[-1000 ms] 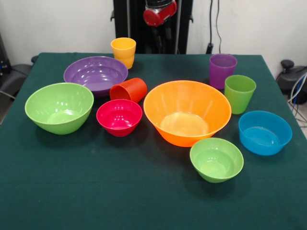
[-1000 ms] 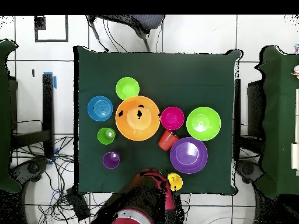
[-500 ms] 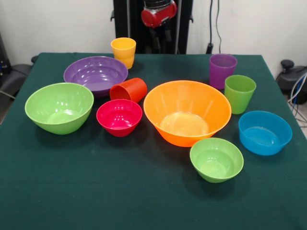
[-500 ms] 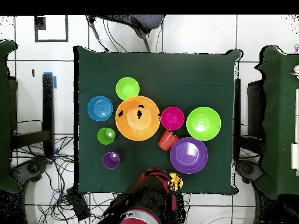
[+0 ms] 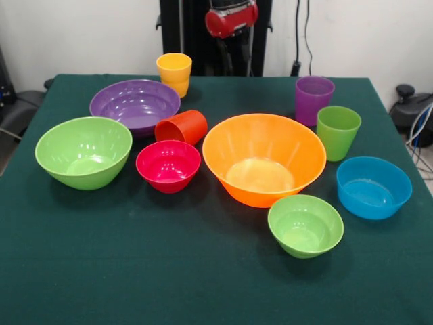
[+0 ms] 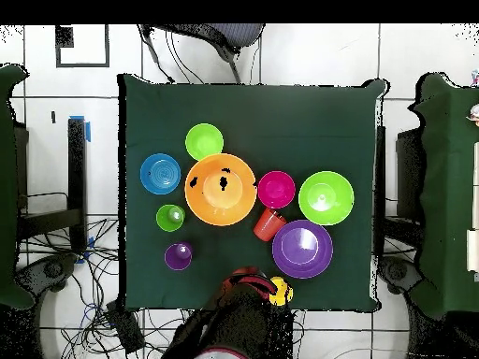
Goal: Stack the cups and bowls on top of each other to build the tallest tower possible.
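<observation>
Green cloth covers the table [image 5: 203,284], where the orange bowl [image 5: 264,159] sits mid-table, the purple bowl [image 5: 135,105] and big light green bowl [image 5: 83,152] to its left in the front view, the magenta-red bowl [image 5: 168,165] just beside it. Blue bowl [image 5: 373,187] and small light green bowl [image 5: 305,225] lie right, none stacked. Gripper [image 5: 233,51] hangs at the far edge near the yellow cup [image 5: 174,73]; its jaws are parted wide.
</observation>
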